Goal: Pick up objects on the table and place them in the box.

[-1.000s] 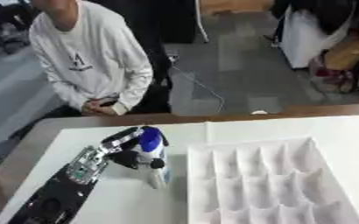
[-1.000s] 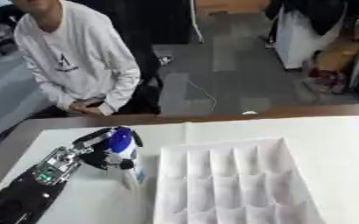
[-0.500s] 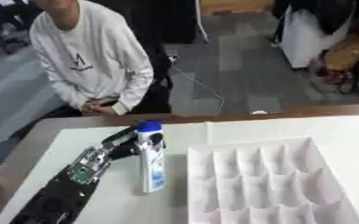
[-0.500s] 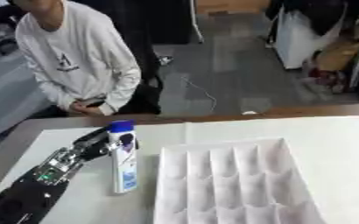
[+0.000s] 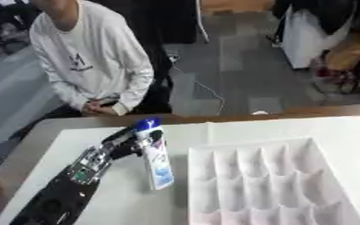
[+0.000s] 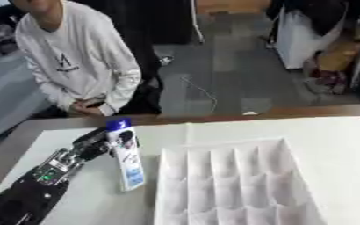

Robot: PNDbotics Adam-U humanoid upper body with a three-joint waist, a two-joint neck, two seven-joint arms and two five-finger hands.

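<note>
A tall white tube with a blue cap and blue print [image 5: 156, 154] stands tilted over the table just left of the box, its lower end close to the white cloth. My left hand [image 5: 124, 143] reaches in from the lower left, fingers curled round the tube's upper part. The white box [image 5: 271, 182], split into many small compartments, lies to the right of the tube, and every compartment I can see holds nothing. My right hand shows in neither view.
A white cloth [image 6: 329, 140] covers the table, with the brown table edge [image 5: 306, 110] along the far side. A person in a white top sits behind the far left edge, hands folded, touching nothing on the table.
The tube, already held upright a second ago, has been tilted slightly in my left hand. The camera has not shifted.
</note>
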